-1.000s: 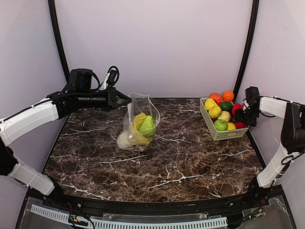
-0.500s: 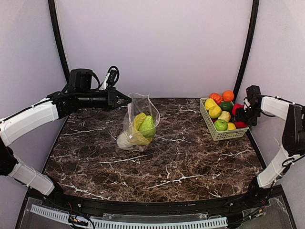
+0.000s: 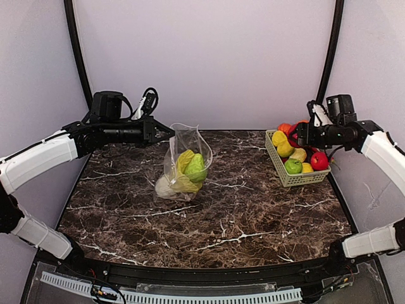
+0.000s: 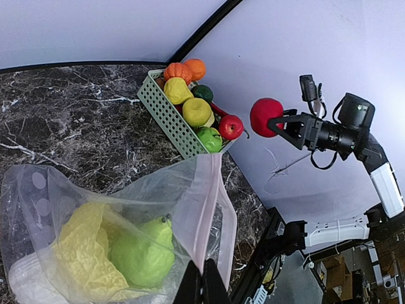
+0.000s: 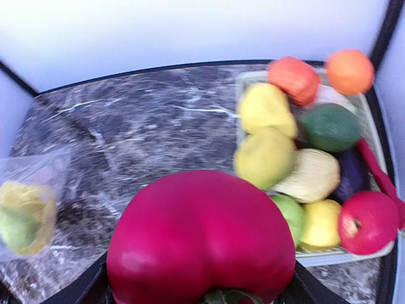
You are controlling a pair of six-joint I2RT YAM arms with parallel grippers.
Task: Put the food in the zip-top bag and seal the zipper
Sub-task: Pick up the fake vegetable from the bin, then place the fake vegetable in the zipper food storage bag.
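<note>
Red fruit sits clamped in right gripper, raised near mesh basket, well apart from zip-top bag held up by left gripper pinching its zipper edge; it likely needs carrying over the open mouth and lowering inside before release.

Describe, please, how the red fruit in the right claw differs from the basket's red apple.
The held red fruit hangs clamped in the right claw; the red apple lies in the basket. The held fruit is deeper crimson, the apple brighter red. Both are round.
</note>
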